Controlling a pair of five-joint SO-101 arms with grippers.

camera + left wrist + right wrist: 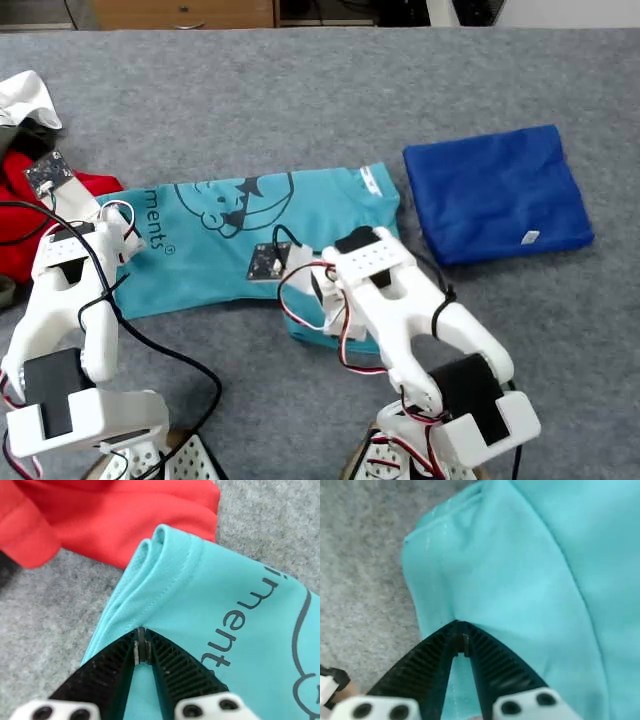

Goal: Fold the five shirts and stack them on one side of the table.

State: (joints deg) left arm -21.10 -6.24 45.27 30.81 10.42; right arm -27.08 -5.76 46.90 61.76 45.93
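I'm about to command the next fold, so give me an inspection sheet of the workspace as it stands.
Surface: grey felt table, flat.
Job's things: teal shirt spread at centre, partly folded; blue shirt folded, on the right arm's side; red shirt bunched at the left edge, with white garment and dark garment behind it.
Clutter: nothing seen.
Grippers: left gripper jaws shut on the teal shirt's doubled edge near the red shirt; right gripper jaws shut on its near edge.
Cables: black cable loops over the table by the left arm.
Surroundings: wooden drawers behind the table.

Centre: spread shirt (215, 245); right (apart): folded shirt (495, 195); left: heap (12, 225).
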